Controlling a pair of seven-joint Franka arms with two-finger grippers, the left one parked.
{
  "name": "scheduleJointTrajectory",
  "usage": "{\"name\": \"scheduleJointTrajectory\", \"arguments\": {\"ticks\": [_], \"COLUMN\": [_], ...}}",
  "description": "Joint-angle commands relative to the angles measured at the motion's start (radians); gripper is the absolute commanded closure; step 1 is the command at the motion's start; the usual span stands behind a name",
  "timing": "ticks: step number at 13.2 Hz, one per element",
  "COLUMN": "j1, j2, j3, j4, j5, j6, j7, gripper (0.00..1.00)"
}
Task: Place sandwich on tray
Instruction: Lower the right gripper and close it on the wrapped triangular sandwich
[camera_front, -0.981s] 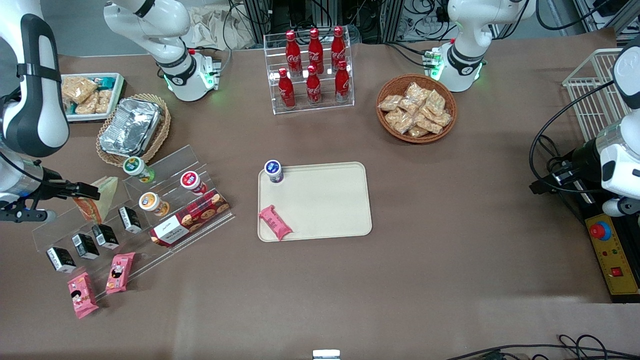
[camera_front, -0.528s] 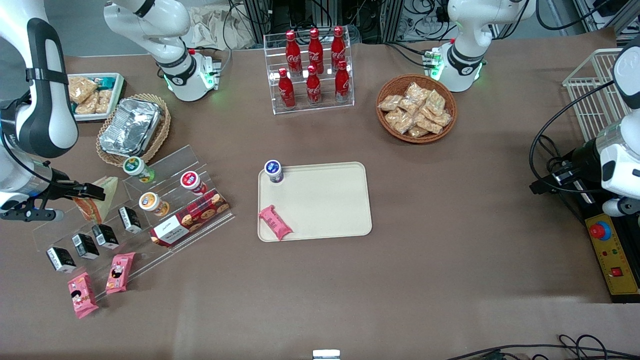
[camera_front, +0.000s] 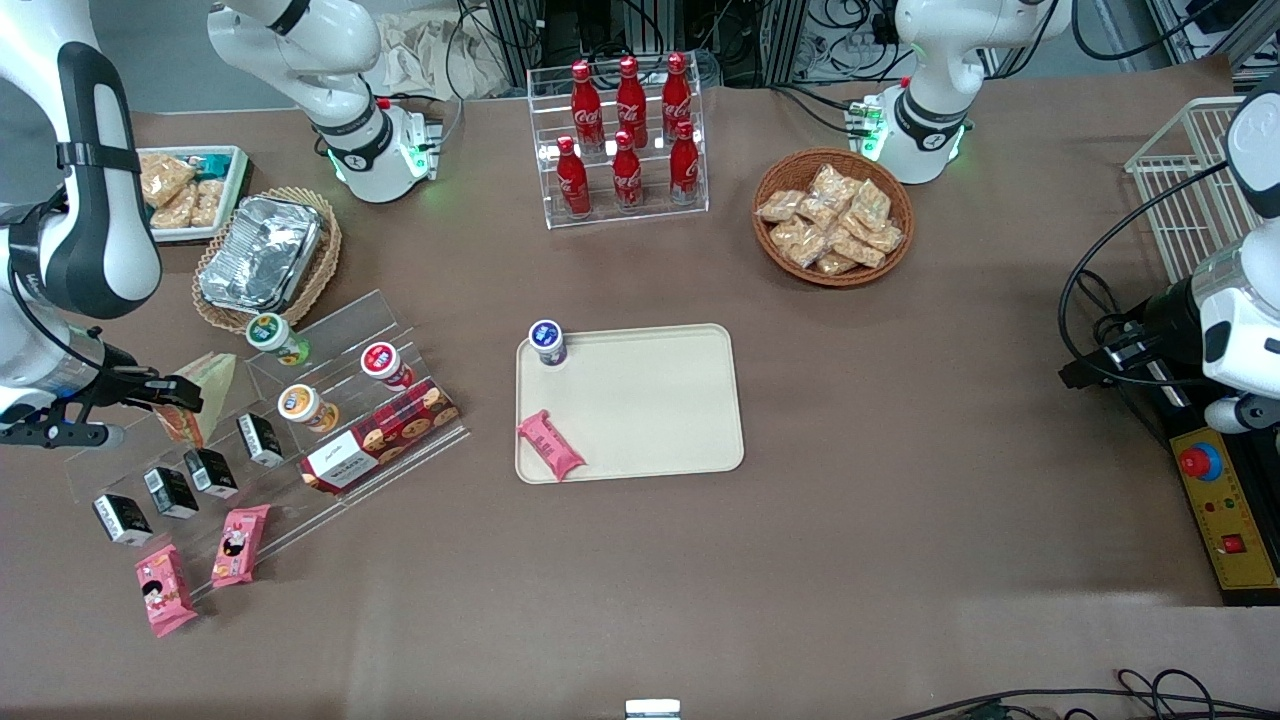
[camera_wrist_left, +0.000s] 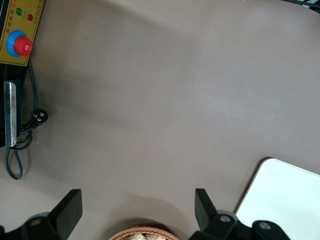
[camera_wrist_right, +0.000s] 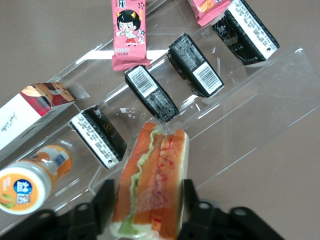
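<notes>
Brown tabletop, beige tray at centre, awaiting delivery. Toward working arm's end, clear stepped rack displaying snacks. On its upper step, sandwich clamped between pincer fingers, filling edge showing, gripped for lifting.

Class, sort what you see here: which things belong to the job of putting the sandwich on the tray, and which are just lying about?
Part of the job:
- sandwich, on the clear tiered stand
- beige tray, mid-table
- tool, fingers either side of the sandwich

Just lying about:
- cola bottles
- wicker basket of snack packs
- foil container
- pink snack packet, on the tray
- black cartons
</notes>
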Motion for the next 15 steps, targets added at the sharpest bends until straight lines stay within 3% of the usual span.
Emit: {"name": "scheduleJointTrajectory", "arguments": {"ticks": [1, 2, 3, 5, 7, 12, 15], "j1": [-0.026, -0.028, -0.028, -0.031, -0.046, -0.031, 0.045], "j2": [0.000, -0.002, -0.002, -0.008, -0.012, 0.043, 0.035], "j3": [0.005, 0.005, 0.005, 0.003, 0.005, 0.026, 0.070], "j4": [-0.006, -0.006, -0.006, 0.002, 0.046, 0.346, 0.420], "j5": [-0.024, -0.024, -0.024, -0.024, -0.018, -0.005, 0.004], "j6": [0.012, 0.010, 0.009, 0.006, -0.048, -0.356, -0.402], "j7": [-0.024, -0.028, -0.047, -0.077, -0.109, -0.105, -0.103], "gripper": [0.60, 0.65, 0.83, 1.00, 1.00, 1.00, 1.00]}}
